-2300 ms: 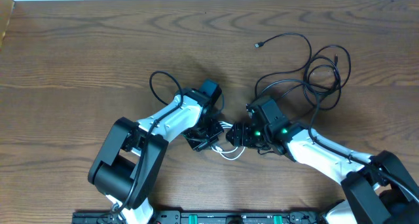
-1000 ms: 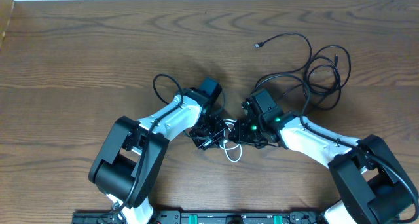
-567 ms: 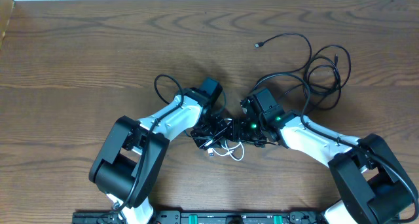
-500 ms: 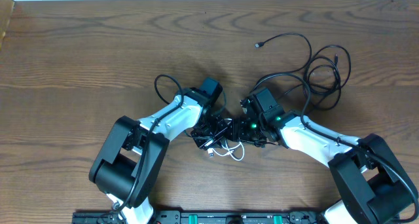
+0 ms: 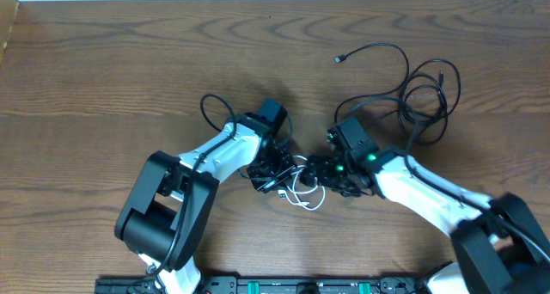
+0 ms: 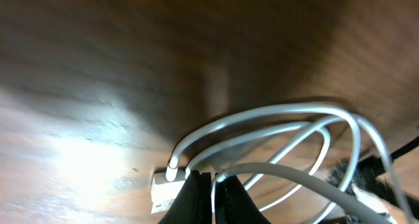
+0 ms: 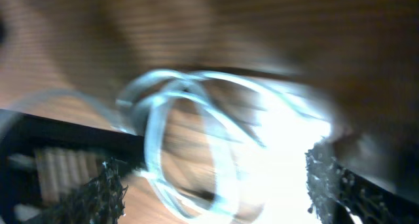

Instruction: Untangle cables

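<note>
Left gripper (image 6: 215, 185) sat low near table centre, fingers pressed together and pinching a strand of the white cable (image 5: 306, 193). The cable's loops lay bunched on the wooden table (image 5: 129, 70) between the two grippers, with its white plug (image 6: 163, 185) just beside the left fingertips. Right gripper (image 7: 219, 185) was spread wide, loops lying between its fingers and none gripped; that view was blurred. Black cables (image 5: 421, 96) sprawled in tangled loops on the far right of the table, beyond the right arm.

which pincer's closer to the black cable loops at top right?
Right. Right pincer sits lower-left of the black cable loops; left pincer, shut on the white cable, is farther left.
</note>
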